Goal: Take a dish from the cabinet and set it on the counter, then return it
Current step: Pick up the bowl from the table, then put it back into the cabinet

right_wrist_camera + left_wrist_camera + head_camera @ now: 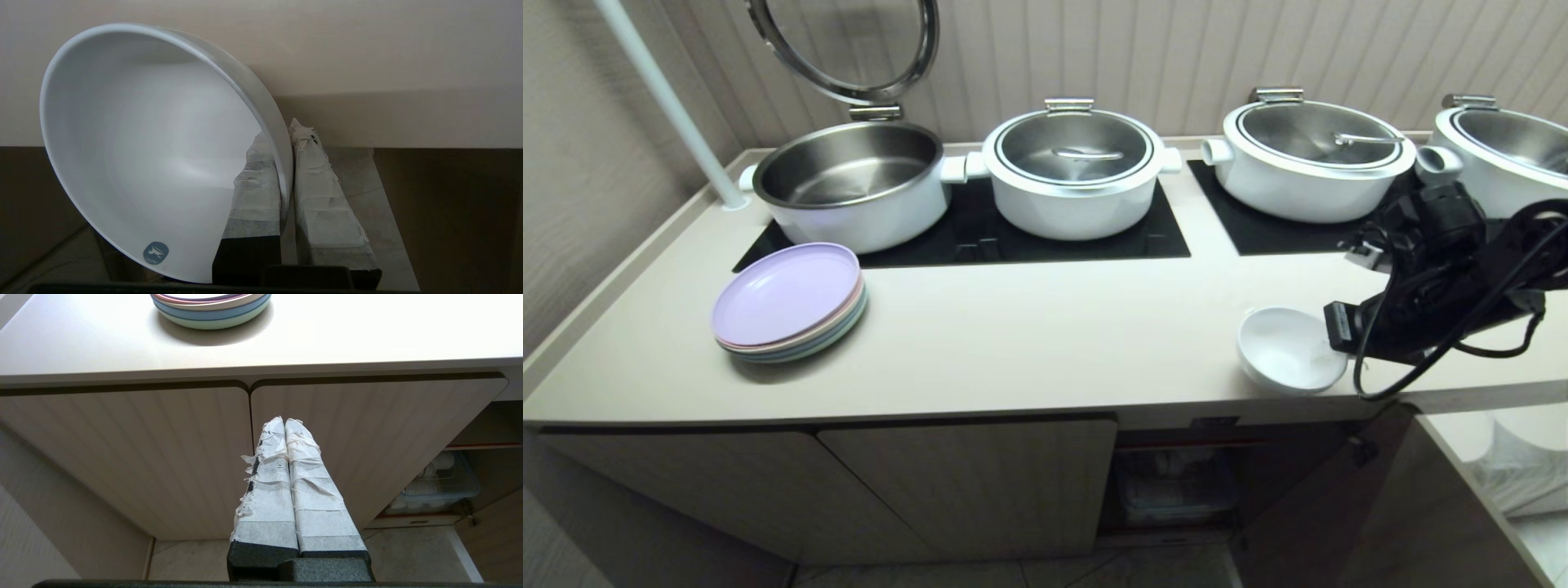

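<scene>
Beige worktop [1029, 335] running wide, bounded by a fluted wall behind and a straight front lip. Broad bare stretch across the middle, between stacked pastel plates [788, 304] toward the left end and the white bowl [1290, 349] near the front lip on the right. Bowl clamped at its rim by the right tool [286, 171], one taped finger inside the wall, the other outside; bowl tipped, whether resting on the surface or lifted clear cannot be told. Dark arm and looping cables [1445, 278] crowding the right end, overhanging the front lip.

Back half taken up by black glass panels [1168, 237] carrying four white pots: the leftmost [854, 184] with lid raised, the next [1072, 167] lidded, two more [1311, 155] to the right. White pole [670, 106] rising at the back left corner.

Below, cabinet [968, 490] with two shut doors on the left, an open bay [1172, 482] beneath the bowl, red-edged shelf and a clear bin of white crockery [433, 486] inside. Left tool [284, 422] parked low before the shut doors, taped fingers pressed together, holding nothing.
</scene>
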{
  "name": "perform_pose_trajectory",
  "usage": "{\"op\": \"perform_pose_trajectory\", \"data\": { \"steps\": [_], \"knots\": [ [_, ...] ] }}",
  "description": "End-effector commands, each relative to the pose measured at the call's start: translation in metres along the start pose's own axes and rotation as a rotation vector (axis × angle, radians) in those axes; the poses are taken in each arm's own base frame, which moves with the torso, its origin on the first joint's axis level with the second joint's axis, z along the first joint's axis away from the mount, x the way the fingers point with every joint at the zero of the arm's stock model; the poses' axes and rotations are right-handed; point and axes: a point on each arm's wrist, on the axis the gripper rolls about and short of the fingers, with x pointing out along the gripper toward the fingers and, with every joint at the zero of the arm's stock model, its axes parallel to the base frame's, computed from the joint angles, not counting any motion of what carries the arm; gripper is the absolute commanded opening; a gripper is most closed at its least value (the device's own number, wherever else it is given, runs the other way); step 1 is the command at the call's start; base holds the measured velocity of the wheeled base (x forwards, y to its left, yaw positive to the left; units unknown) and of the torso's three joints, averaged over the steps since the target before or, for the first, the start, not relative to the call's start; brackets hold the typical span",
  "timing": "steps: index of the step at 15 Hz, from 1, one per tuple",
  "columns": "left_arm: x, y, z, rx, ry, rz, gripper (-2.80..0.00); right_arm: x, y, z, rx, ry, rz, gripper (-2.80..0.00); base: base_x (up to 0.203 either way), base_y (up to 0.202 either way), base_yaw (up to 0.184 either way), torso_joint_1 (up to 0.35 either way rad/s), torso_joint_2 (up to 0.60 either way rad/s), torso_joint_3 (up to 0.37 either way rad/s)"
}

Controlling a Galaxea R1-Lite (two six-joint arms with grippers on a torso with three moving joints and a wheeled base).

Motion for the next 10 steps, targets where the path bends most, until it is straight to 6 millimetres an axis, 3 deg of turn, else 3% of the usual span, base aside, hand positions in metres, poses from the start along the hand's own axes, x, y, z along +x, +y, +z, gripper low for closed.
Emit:
{"op": "perform_pose_trajectory", "data": {
  "steps": [1,10],
  "knots": [
    [0.000,0.000,0.000,-0.001,-0.001,0.000,-2.80,-0.013,0.001,-0.011,0.001,0.003,0.012,-2.80,0.000,0.000,0.000,0.000,0.00,0.000],
    [0.000,0.000,0.000,-0.001,-0.001,0.000,-2.80,-0.059,0.000,-0.068,0.011,0.022,0.035,-2.80,0.000,0.000,0.000,0.000,0.00,0.000]
  ]
}}
